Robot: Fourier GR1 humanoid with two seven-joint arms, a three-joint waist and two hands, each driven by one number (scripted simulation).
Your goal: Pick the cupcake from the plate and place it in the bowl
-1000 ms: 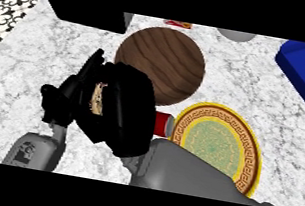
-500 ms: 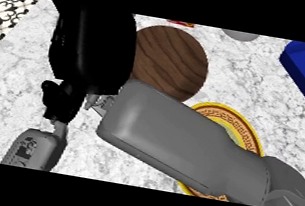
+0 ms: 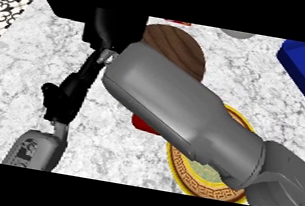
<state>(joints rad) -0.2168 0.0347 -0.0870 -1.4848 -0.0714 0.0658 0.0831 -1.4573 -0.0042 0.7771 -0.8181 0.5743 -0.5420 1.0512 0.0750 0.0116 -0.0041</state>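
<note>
Crowding bowl (image 3: 182,54), right forearm (image 3: 183,115)

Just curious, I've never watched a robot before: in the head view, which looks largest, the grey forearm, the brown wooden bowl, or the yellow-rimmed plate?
1. Grey forearm, though it is nearest the camera.
2 and 3. Brown wooden bowl and yellow-rimmed plate: both partly hidden behind the forearm, so unsure.

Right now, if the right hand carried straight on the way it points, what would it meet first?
The right hand points up-left, past the bowl's left rim; next looks like a dark object at the counter's far edge, though depth is unclear.
</note>
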